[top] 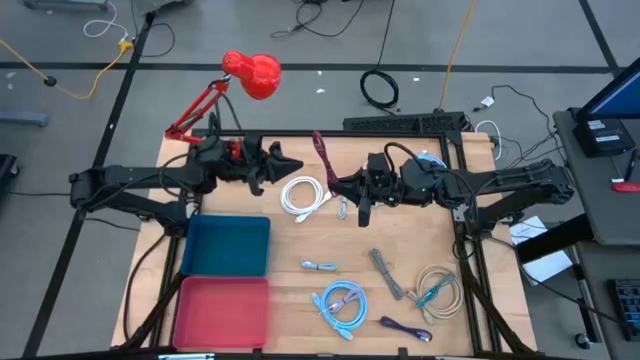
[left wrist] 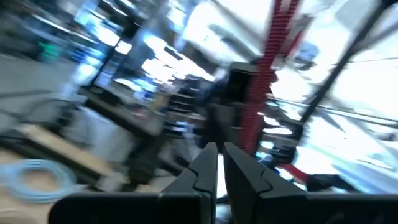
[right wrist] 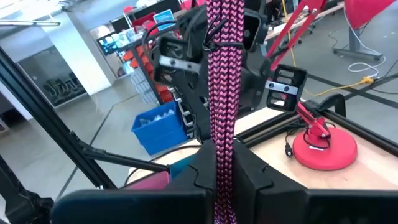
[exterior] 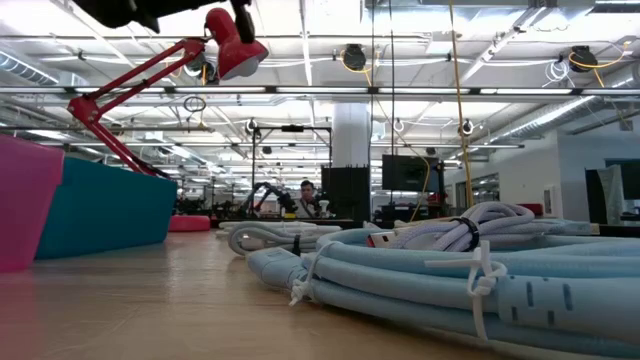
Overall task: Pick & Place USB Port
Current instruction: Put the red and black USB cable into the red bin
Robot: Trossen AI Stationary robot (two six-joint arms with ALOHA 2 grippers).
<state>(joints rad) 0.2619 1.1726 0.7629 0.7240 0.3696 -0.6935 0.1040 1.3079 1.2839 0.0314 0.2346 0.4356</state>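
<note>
We find the right gripper raised above the table's middle, its jaws clamped on a bundled red-and-black braided cable, which we take to be the task's USB item. In the high view this cable trails from the gripper toward the table's far edge. The left gripper sits opposite with fingers nearly together and nothing visible between them. Judging the step as a handover to the left gripper, we advise holding the bundle steady until the left gripper takes it, then travelling to the blue bin or the red bin; the task does not say which. The high and right wrist views confirm the grasp. The low view shows neither gripper, though it does show a light blue cable coil.
</note>
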